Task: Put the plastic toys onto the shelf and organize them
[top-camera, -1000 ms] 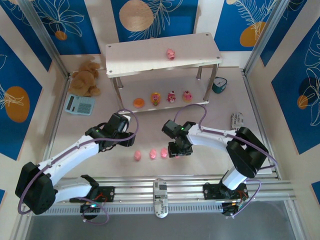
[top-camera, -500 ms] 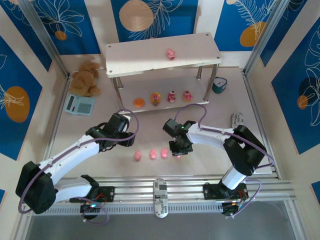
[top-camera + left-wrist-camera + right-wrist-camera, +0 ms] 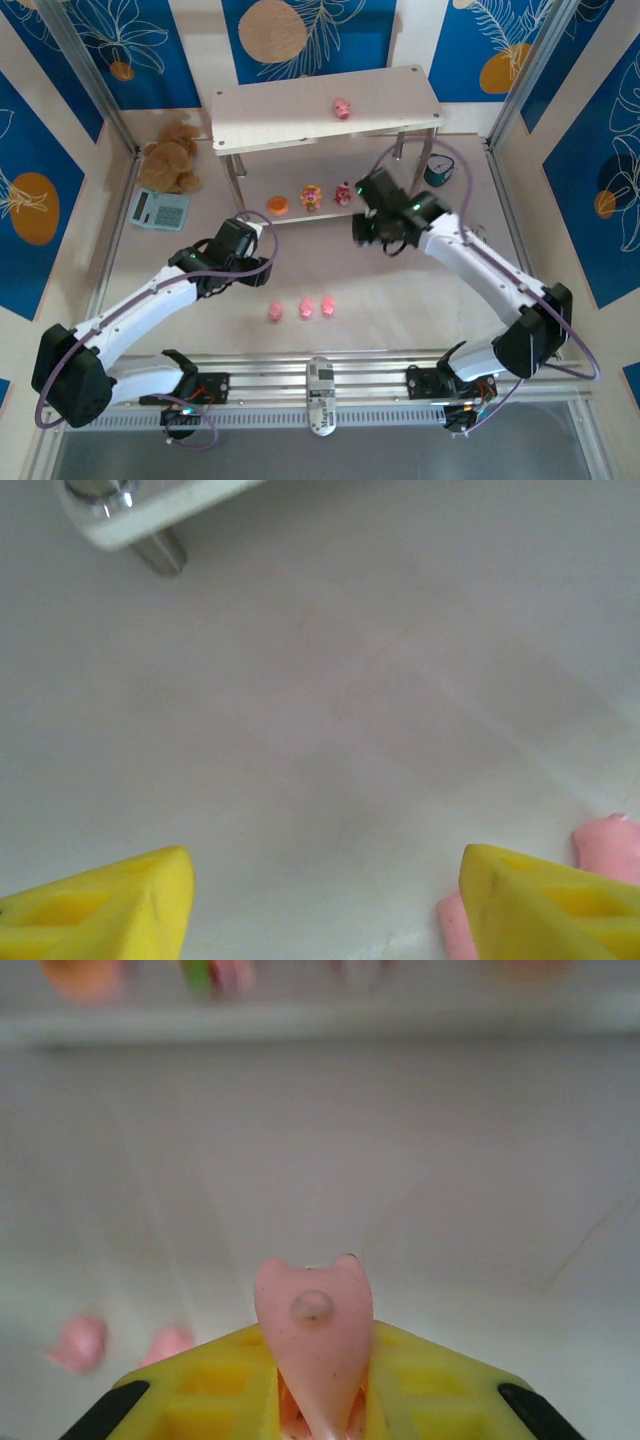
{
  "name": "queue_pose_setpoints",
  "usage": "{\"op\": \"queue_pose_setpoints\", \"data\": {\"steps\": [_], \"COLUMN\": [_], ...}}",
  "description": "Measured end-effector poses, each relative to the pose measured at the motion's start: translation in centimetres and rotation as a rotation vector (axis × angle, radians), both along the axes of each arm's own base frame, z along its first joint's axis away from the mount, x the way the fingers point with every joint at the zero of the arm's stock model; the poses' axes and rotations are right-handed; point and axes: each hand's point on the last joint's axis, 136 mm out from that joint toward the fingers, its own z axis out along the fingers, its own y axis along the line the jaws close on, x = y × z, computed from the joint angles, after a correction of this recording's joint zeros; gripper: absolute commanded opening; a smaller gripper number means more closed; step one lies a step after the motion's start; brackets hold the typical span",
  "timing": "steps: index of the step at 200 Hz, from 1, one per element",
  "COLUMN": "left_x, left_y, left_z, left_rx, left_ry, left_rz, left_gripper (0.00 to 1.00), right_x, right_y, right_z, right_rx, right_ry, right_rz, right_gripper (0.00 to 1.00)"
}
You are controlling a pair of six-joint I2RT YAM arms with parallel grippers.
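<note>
The shelf [image 3: 300, 110] stands at the back, with one pink piglet [image 3: 342, 107] on its top board. On its lower board sit the flat orange piece [image 3: 278, 206] and two cupcake figures [image 3: 312, 196] [image 3: 342, 192]; the third is hidden behind my right arm. My right gripper [image 3: 366, 228] hangs in front of the lower board, shut on a pink piglet [image 3: 314, 1330]. Three piglets [image 3: 275, 312] [image 3: 306, 308] [image 3: 327, 305] lie in a row on the table. Just behind them my left gripper [image 3: 255, 272] is open and low, a piglet [image 3: 605, 845] beside its right finger [image 3: 545, 905].
A brown teddy bear [image 3: 172, 155] and a teal calculator [image 3: 160, 209] lie left of the shelf. A small teal object [image 3: 438, 170] sits by the shelf's right leg, and a white tag [image 3: 474, 240] lies on the right. A metal shelf leg [image 3: 160, 552] stands ahead of my left gripper.
My right gripper has risen from the end of the piglet row with a piglet in it and swung back toward the shelf's lower board. The left arm has barely moved.
</note>
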Motion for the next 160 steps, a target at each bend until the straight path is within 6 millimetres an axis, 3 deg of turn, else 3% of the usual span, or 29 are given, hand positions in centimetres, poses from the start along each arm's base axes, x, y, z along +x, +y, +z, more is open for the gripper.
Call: {"op": "queue_pose_setpoints", "data": {"steps": [31, 46, 60, 91, 128, 160], "left_x": [1.0, 1.2, 1.2, 1.2, 1.1, 1.1], "left_y": [-0.6, -0.7, -0.8, -0.8, -0.5, -0.2], "left_z": [1.7, 1.7, 1.6, 1.5, 1.4, 1.5], "left_rx": [-0.017, -0.017, -0.016, -0.014, -0.006, 0.001], "left_ry": [-0.034, -0.033, -0.027, -0.025, -0.015, -0.013], "left_rz": [-0.006, -0.006, -0.007, -0.007, -0.002, -0.001], "left_gripper": [0.70, 0.70, 0.70, 0.70, 0.70, 0.70], "right_x": [4.1, 5.5, 6.9, 10.3, 13.7, 15.5], "right_y": [-1.6, -1.7, -1.8, -2.2, -2.2, -1.9], "right_z": [10.9, 14.9, 17.2, 18.5, 17.9, 17.3], "right_rx": [0.043, 0.051, 0.048, 0.014, -0.022, -0.037], "right_ry": [-0.283, -0.383, -0.443, -0.487, -0.479, -0.466], "right_rz": [-0.012, -0.002, 0.001, -0.008, -0.009, -0.003], "right_gripper": [0.23, 0.24, 0.24, 0.24, 0.24, 0.24]}}
